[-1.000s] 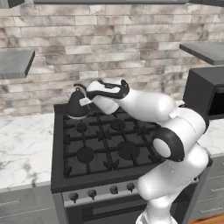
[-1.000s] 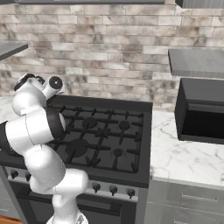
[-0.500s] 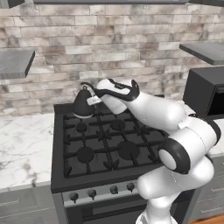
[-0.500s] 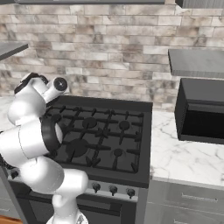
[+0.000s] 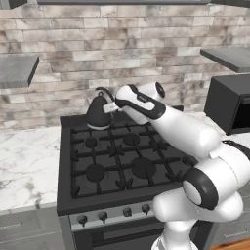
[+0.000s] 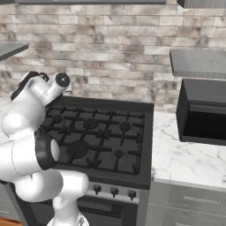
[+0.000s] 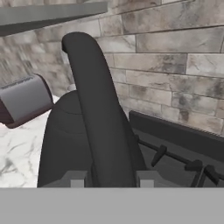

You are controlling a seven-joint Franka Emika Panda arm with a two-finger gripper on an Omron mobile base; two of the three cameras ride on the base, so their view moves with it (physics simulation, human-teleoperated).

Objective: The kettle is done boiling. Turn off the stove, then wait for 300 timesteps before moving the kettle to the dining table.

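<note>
The kettle sits at the back left of the stove, maybe lifted a bit; I can't tell. It is not on the dining table yet, so carrying it there is left. I can't see if the knobs are off. The white arm reaches far over the burners. The claw is well open around the kettle's thick handle.

kettle base hidden, stove knobs too small
</note>
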